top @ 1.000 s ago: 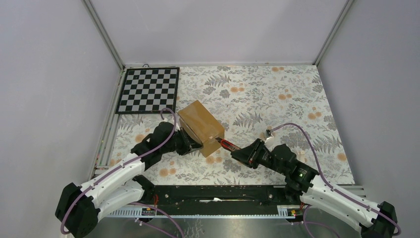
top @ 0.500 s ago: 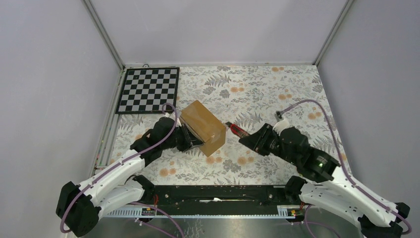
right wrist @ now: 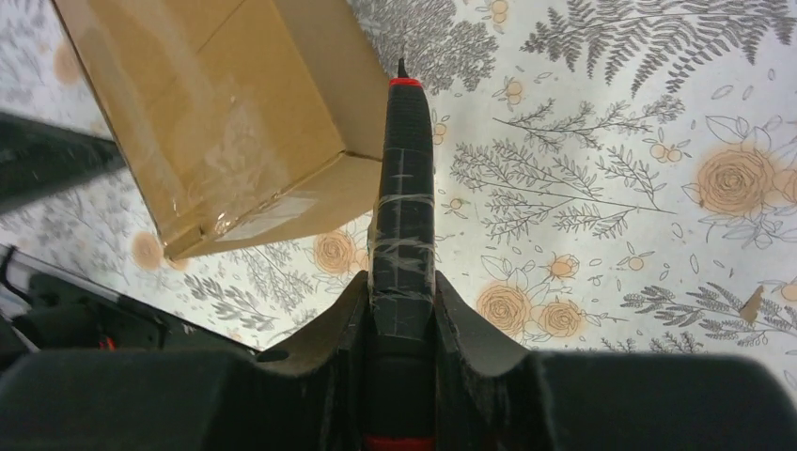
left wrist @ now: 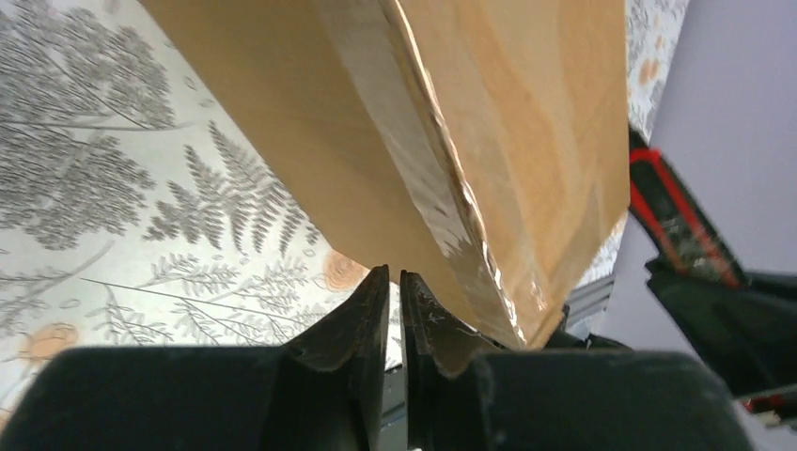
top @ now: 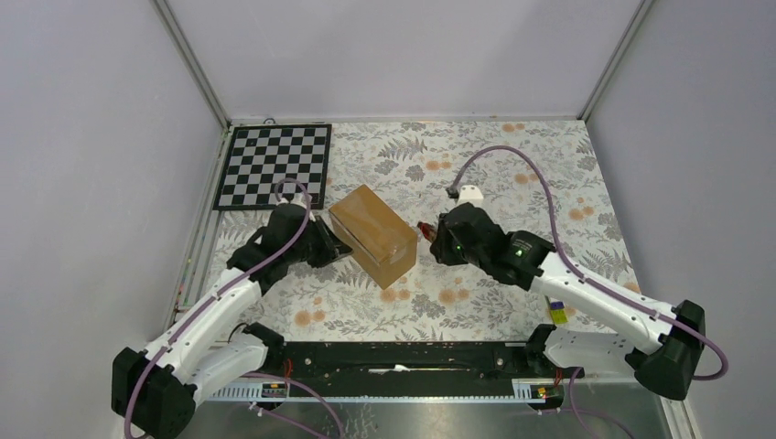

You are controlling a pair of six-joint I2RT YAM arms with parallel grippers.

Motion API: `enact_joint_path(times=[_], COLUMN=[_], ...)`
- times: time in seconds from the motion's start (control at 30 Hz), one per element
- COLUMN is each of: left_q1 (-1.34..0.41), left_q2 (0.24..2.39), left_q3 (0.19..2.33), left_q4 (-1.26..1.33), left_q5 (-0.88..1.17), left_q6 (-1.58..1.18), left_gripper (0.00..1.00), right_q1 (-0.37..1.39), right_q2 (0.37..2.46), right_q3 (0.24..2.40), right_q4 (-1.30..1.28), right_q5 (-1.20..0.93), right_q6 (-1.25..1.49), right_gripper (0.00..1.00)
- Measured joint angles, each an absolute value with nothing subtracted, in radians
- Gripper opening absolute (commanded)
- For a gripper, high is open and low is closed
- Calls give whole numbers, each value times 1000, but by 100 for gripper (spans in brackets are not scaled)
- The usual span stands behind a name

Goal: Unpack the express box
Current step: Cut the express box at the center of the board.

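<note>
Gripping tape-wrapped black cutter (right wrist: 402, 207) (red-tipped), right pincer (right wrist: 401, 284) beside taped cardboard box (right wrist: 226, 103).

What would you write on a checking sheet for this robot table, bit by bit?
Surface: floral tablecloth, flat.
Job's things: express box, closed and taped; cutter, tip beside the box.
Clutter: checkerboard at the far left corner.
End effectors: left end effector shut, nothing in it, at the box's edge; right end effector shut on the cutter.
Cables: purple cables looping above both arms.
Surroundings: plain grey walls.
</note>
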State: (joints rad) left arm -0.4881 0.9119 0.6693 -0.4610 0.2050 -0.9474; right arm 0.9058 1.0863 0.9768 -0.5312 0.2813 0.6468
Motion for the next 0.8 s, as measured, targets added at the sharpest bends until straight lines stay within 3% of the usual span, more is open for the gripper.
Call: enact_joint_path(times=[0.43,0.6,0.8], left_q1=[-327,-332,-329], left_q2=[1138,1148,1121], left_q3=[772,830,959], left_q4=[-430,-440,-517], left_q5=[221,237,202], left_q6=[-796,-744,-664], left_gripper=[34,43,53], right_q1=[1245,1272,1272], right_q2=[1120,1120,1152], right_q3=[1018,1076,1301], right_q4=[-563,-635,-725], right_q5=[291,306,351], right_q6=[623,624,577], right_gripper=[0,0,0])
